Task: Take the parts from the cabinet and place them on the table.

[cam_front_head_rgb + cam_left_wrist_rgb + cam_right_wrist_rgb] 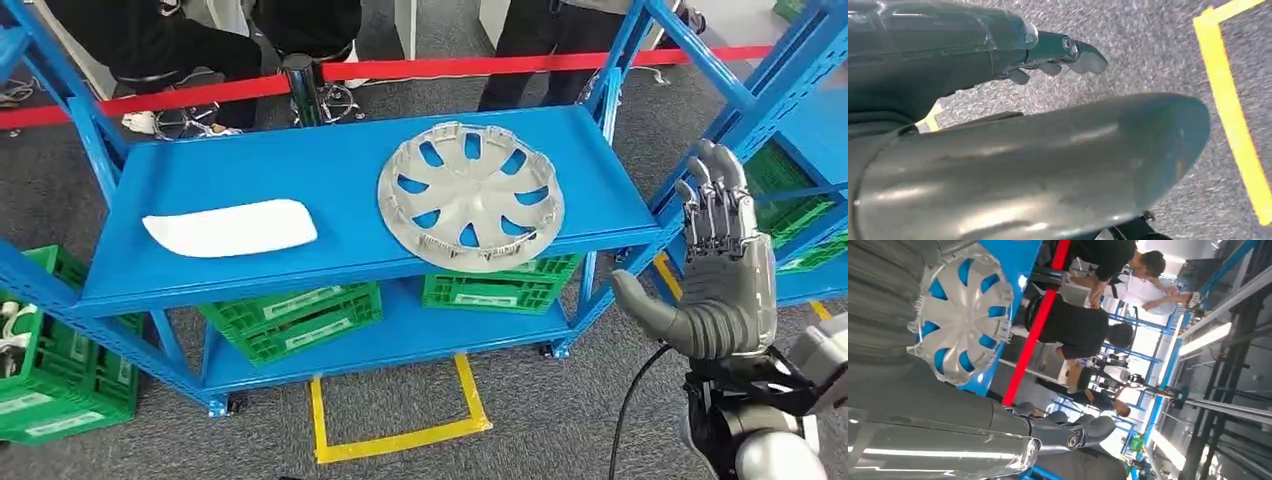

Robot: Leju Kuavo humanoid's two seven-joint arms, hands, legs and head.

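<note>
A silver hubcap [470, 195] with blue showing through its slots lies flat on the right half of the blue shelf [250, 170]. Left of it on the same shelf lies a flat white part [232, 228]. My right hand [722, 250] is raised beside the shelf's right end, fingers straight and apart, holding nothing and clear of the hubcap. The right wrist view shows the hubcap [963, 315] beyond that hand's fingers [1068, 432]. My left hand [973, 55] hangs over the grey floor, fingers stretched out, nothing in it.
Green crates [300, 318] sit on the lower shelf and at the left [50, 370]. A second blue rack [800, 130] with green crates stands at the right. A red barrier tape [400, 70] and several people are behind the shelf. Yellow tape [400, 435] marks the floor.
</note>
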